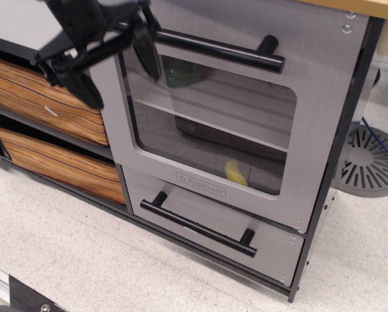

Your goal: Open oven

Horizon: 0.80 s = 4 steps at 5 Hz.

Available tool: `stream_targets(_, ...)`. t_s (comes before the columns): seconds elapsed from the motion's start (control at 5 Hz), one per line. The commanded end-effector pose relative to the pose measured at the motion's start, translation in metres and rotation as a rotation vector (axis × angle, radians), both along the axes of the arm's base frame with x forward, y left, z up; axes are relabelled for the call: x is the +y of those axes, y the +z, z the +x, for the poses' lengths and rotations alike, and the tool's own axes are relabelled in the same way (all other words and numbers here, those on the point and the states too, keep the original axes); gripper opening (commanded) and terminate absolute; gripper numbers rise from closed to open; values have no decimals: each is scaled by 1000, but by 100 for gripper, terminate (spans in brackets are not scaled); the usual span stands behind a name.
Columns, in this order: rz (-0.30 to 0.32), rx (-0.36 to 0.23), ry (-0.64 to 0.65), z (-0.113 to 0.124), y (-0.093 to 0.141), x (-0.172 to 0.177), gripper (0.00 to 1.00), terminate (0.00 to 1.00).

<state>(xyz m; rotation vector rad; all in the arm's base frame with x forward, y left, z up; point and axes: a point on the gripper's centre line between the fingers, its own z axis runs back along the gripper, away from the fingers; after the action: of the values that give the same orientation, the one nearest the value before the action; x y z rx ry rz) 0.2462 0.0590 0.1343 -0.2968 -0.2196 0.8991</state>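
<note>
The grey toy oven (pixel 318 123) fills the middle and right of the view. Its door is shut, with a rounded clear window (pixel 213 123), a long black bar handle (pixel 219 49) across the top and a logo (pixel 201 184) below the window. A yellow item (pixel 235 173) and a green item (pixel 181 71) show inside. My black gripper (pixel 112 68) is at the upper left, open, fingers pointing down. Its right finger (pixel 147 51) hangs in front of the handle's left end. Its left finger (pixel 83 88) is over the wood-grain drawer. It holds nothing.
A smaller grey windowless drawer (pixel 210 227) with a black handle (pixel 201 224) sits under the oven door. Two wood-grain drawers (pixel 44 97) (pixel 57 162) are at the left. A grey slotted floor disc (pixel 372 159) lies at the right. Speckled floor (pixel 83 260) lies in front.
</note>
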Motion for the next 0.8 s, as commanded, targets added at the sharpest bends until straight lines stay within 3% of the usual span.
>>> stream_targets(0.0,-55,-69,178,29,34,22,100,0)
stream_targets(0.2,-49,-65,214,42,27,23,100,0)
stream_targets(0.4,-49,-102,264,52,17,24,100,0)
stream_targets(0.6,-80,-98,317,64,7,25,100,0)
